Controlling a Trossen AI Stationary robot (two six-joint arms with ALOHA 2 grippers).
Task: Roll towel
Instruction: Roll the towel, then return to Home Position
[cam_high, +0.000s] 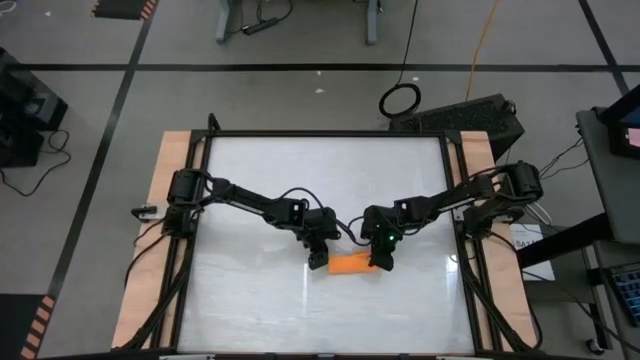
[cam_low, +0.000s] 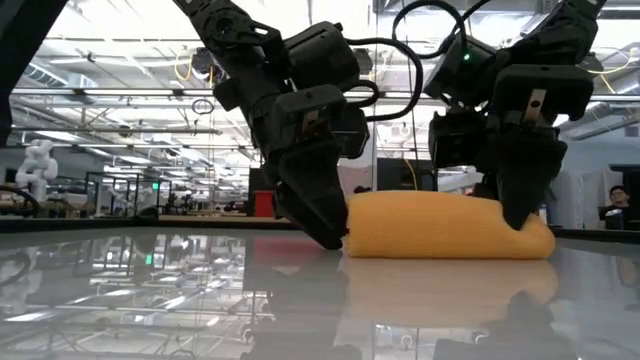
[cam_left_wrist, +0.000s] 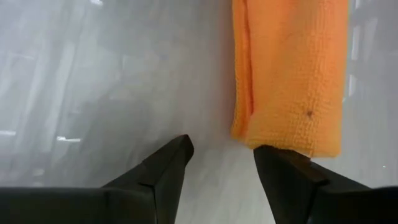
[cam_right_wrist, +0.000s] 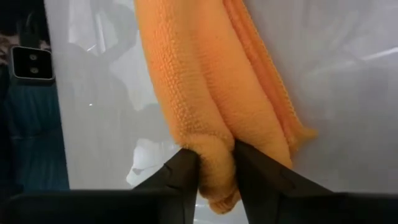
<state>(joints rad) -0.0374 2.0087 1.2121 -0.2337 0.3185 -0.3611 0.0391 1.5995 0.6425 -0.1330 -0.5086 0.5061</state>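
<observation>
Orange towel (cam_high: 352, 264): already a short, fat roll lying on the white table (cam_high: 250, 180), spanning the gap between the two end effectors, one at each end.
Left end effector (cam_left_wrist: 221, 165): fingers spread apart and holding nothing; the roll's near end sits just ahead of them, against one fingertip, with the other finger over bare table.
Right end effector (cam_right_wrist: 216, 163): fingers pinched together on a fold of cloth at the roll's other end.
Step in hand: judged as finishing or tidying the roll, since little flat cloth shows.
Doing it well: keep the right pinch low and steady so the layers stay tight; bring the left fingers squarely over the roll's end before closing, as they now sit off to its side; move both ends together so the roll does not twist or cone.
Risk: lifting one end alone could let the layers loosen.
Hidden: the roll's loose outer edge cannot be found in any view; how deep the right pinch reaches is covered by the fingers.
</observation>
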